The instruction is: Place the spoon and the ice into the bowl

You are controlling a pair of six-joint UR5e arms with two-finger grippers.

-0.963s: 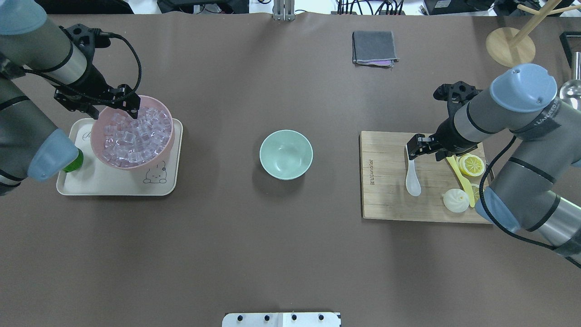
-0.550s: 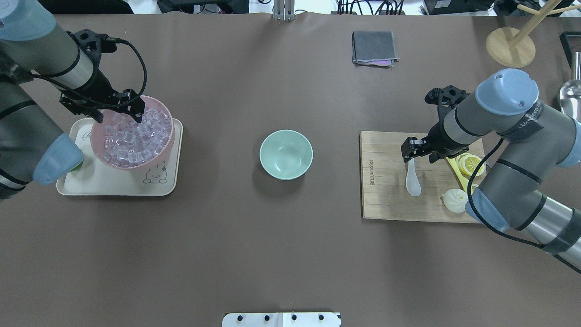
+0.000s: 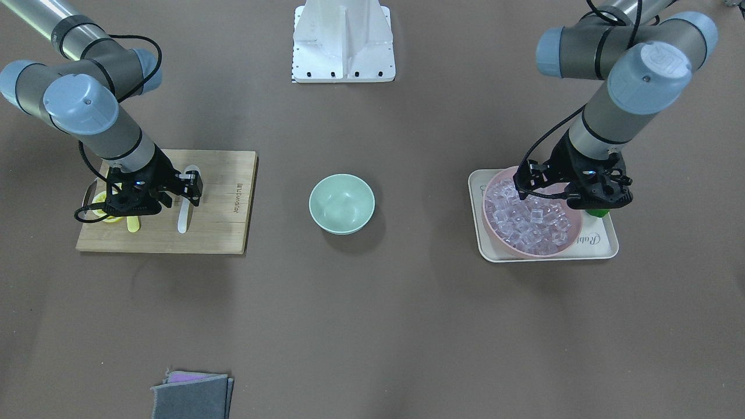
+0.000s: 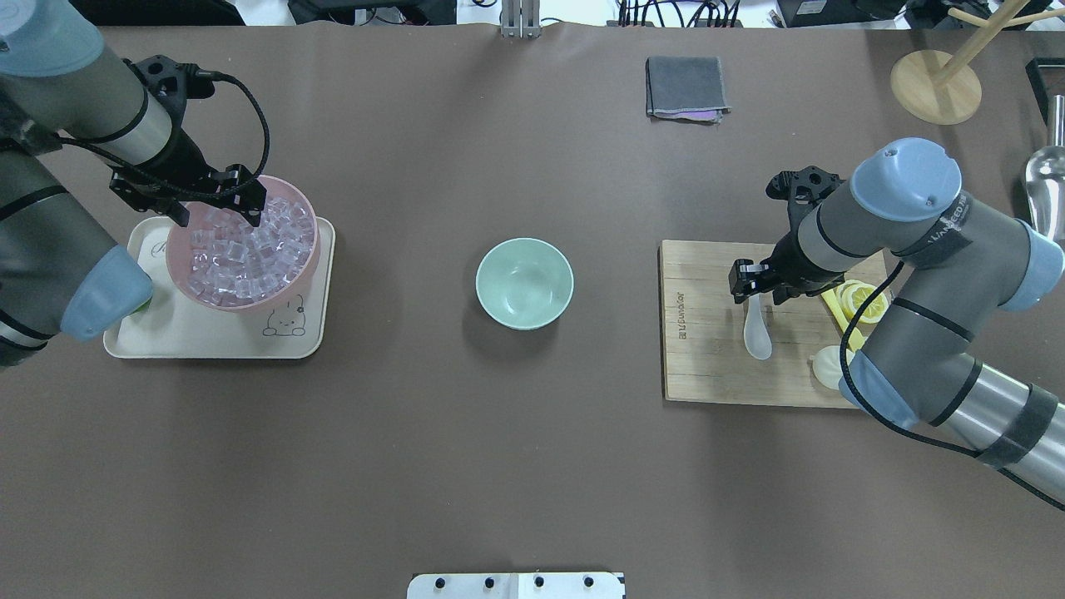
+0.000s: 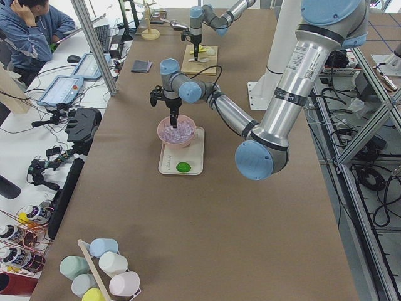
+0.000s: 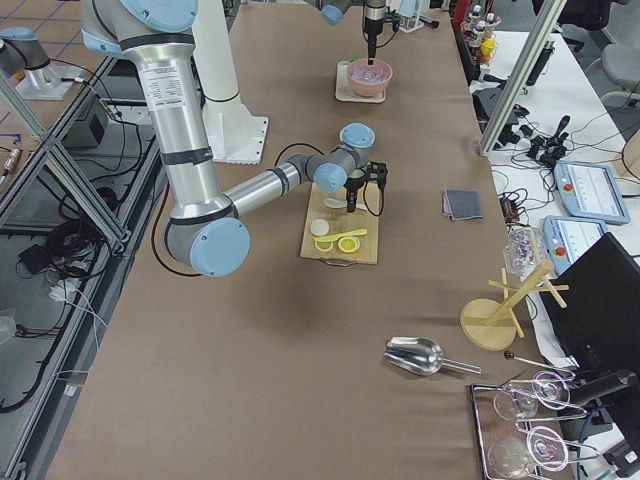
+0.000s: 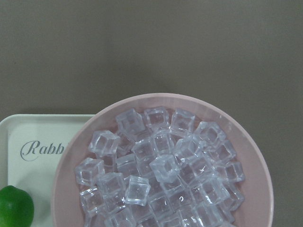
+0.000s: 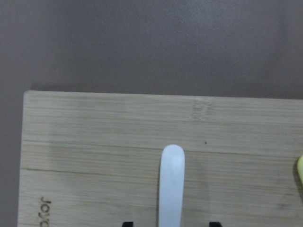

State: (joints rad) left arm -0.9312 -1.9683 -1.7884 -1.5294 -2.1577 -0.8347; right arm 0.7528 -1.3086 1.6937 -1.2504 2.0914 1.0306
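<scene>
The white spoon [image 4: 756,331] lies on the wooden cutting board [image 4: 707,366], scoop towards the robot. My right gripper [image 4: 753,289] is open and low over the spoon's handle. In the right wrist view its fingertips stand on either side of the handle [image 8: 171,184]. The mint-green bowl [image 4: 524,283] stands empty at the table's middle. The ice [image 4: 250,249] is heaped in a pink bowl [image 4: 304,270]. My left gripper [image 4: 216,212] is open over the pink bowl's far rim, above the ice [image 7: 161,165]. Its fingers do not show in the left wrist view.
The pink bowl sits on a cream tray [image 4: 191,341] with a green lime [image 7: 15,208]. A lemon half [image 4: 861,301], a yellow knife and a white bun [image 4: 826,366] share the cutting board. A grey cloth [image 4: 686,87] and a wooden stand [image 4: 936,83] are at the far side.
My right gripper has moved left and down over the spoon's handle. My left gripper has shifted slightly right over the pink bowl, then held.
</scene>
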